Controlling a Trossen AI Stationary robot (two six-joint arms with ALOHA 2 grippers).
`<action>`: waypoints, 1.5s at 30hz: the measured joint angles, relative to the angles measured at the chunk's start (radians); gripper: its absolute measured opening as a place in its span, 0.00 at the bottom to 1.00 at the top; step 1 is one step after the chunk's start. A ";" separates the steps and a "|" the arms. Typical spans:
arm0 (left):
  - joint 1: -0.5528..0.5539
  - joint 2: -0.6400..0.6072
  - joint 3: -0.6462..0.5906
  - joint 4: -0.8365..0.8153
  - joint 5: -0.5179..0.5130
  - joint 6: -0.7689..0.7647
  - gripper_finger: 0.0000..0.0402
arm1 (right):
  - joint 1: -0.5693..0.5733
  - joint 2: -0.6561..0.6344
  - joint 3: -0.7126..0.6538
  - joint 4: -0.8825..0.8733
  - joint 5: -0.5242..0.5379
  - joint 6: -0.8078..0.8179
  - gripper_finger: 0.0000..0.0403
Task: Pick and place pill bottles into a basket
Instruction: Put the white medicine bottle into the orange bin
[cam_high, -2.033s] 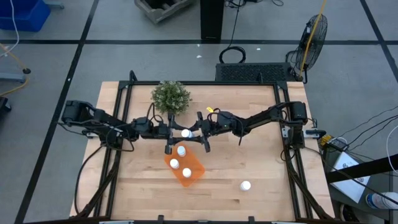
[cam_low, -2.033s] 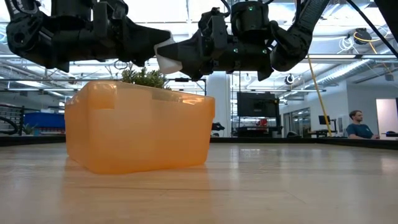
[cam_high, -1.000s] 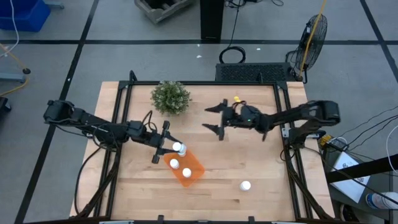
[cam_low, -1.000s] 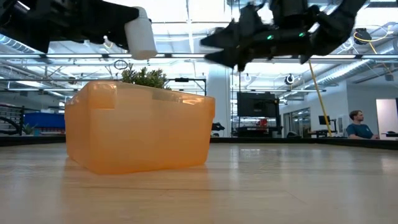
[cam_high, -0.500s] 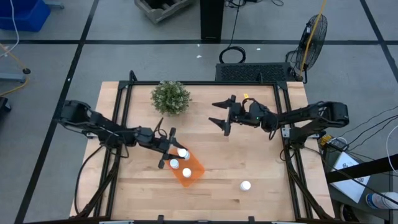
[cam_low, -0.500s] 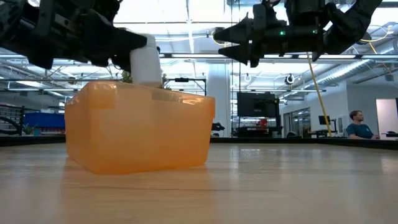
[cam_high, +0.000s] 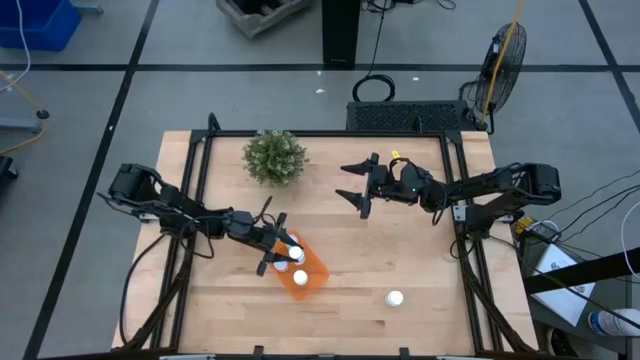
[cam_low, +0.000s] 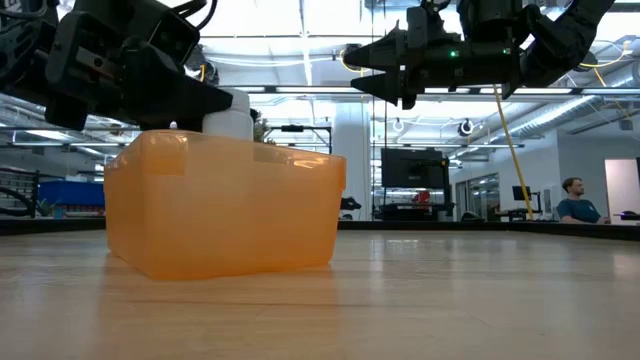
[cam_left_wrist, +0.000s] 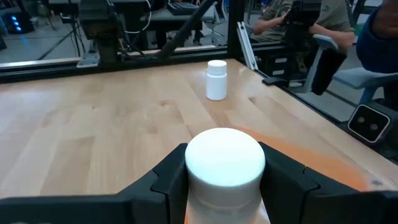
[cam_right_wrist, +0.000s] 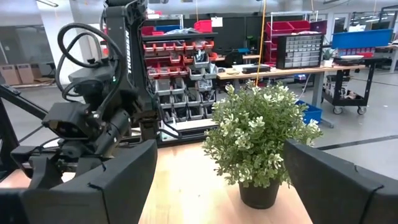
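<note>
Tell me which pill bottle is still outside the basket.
The lone pill bottle standing on bare table near the right front; the others sit at the orange basket.

Probably a workshop or lab: parts-bin racks (cam_right_wrist: 186, 68), workbenches (cam_right_wrist: 298, 70), floor fan (cam_high: 503, 55).

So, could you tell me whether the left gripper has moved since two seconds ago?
Yes. The left gripper went from beside the plant down over the basket.

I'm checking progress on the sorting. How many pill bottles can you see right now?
5. Three lie in the basket, at and; one is held over it by the left gripper; one stands on the table. Others may be hidden.
</note>
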 joint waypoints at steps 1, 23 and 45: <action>0.000 0.002 0.000 0.001 0.001 -0.001 0.39 | 0.000 0.000 0.000 0.000 0.000 0.000 0.84; 0.000 0.177 0.077 0.014 0.077 0.008 0.39 | 0.000 0.000 0.002 -0.004 0.000 0.000 0.84; 0.000 0.177 0.077 0.009 0.048 0.035 0.78 | 0.000 0.000 0.002 -0.005 0.000 0.000 0.84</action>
